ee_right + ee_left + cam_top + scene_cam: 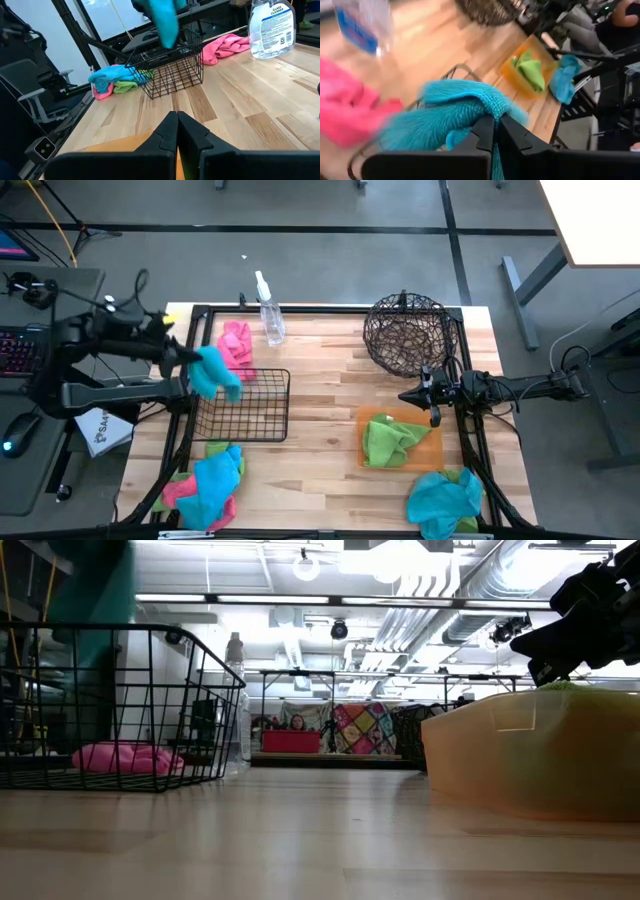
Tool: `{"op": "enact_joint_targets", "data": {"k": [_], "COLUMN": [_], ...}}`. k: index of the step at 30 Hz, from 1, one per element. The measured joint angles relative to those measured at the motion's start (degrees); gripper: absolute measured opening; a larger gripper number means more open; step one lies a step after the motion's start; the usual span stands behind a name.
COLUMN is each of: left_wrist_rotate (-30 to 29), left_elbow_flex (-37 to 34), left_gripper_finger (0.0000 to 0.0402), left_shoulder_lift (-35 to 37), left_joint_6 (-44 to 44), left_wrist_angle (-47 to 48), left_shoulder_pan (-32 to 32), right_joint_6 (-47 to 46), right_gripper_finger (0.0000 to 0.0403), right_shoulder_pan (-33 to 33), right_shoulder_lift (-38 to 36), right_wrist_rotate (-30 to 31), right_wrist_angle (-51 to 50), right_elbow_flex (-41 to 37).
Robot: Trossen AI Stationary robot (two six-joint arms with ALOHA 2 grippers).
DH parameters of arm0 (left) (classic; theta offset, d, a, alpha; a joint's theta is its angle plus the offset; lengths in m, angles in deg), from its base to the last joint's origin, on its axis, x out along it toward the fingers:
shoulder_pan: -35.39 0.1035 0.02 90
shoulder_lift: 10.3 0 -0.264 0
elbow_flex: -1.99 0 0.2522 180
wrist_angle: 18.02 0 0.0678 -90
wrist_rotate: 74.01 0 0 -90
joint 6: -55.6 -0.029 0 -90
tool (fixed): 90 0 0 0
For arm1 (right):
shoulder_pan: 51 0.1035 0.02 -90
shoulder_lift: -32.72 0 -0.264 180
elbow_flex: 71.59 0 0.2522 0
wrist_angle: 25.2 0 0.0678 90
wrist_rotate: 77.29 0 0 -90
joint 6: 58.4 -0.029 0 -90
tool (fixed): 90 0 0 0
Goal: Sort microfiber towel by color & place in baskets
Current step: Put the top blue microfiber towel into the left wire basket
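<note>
My left gripper [496, 131] is shut on a blue towel [213, 372], held above the left rim of the square black wire basket [262, 408]. In the low view the blue towel [95, 580] hangs over the basket [130, 710]. A pink towel [237, 343] lies on the table against the basket's far side. My right gripper [176, 122] is shut and empty. It hovers over the far edge of the orange tray [430, 450], in which a green towel [388, 440] lies. The round woven basket [407, 332] stands at the far right. My left gripper pinches a bunched fold of the blue towel [487, 107] between its two fingers [482, 132]. The towel is lifted clear and hangs slack below and around the fingers, over the basket.
A clear spray bottle [270, 315] stands at the far edge, beside the pink towel. A heap of blue, pink and green towels [205, 480] lies near the left corner. Another blue towel [445, 500] lies near the right corner. Bare wood shows mid-table [320, 410].
</note>
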Motion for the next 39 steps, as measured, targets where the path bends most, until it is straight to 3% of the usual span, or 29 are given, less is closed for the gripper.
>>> {"op": "enact_joint_targets", "data": {"k": [6, 12, 16, 23, 26, 33, 39], "left_wrist_rotate": [5.4, 6.3, 1.7, -16.3, -20.0, -18.9, -14.5], "left_elbow_flex": [-14.8, -20.9, -21.1, -21.1, -21.1, -21.2, -21.2], "left_gripper_finger": [0.0000, 0.0000, 0.0000, 0.0000, 0.0000, 0.0007, 0.0062], "left_shoulder_lift": [4.0, 0.6, -2.9, -3.5, -3.5, -5.7, -9.1], "left_joint_6": [5.9, 6.9, 6.4, 12.1, 13.9, 5.2, 2.4], "left_wrist_angle": [-13.1, -25.2, -22.4, -8.7, -5.6, -16.5, -8.2], "left_shoulder_pan": [-3.4, -12.2, -20.4, -31.0, -33.4, -37.2, -37.4], "right_joint_6": [0.0, 0.0, 0.0, 0.0, 0.0, 0.0, 0.0], "right_gripper_finger": [0.0000, 0.0000, 0.0000, 0.0000, 0.0000, 0.0000, 0.0000], "right_shoulder_pan": [0.0, 0.0, 0.0, 0.0, 0.0, 0.0, 0.0], "right_shoulder_lift": [0.0, 0.0, 0.0, 0.0, 0.0, 0.0, 0.0], "right_wrist_rotate": [0.0, 0.0, 0.0, 0.0, 0.0, 0.0, 0.0], "right_wrist_angle": [0.0, 0.0, 0.0, 0.0, 0.0, 0.0, 0.0], "right_elbow_flex": [0.0, 0.0, 0.0, 0.0, 0.0, 0.0, 0.0]}}
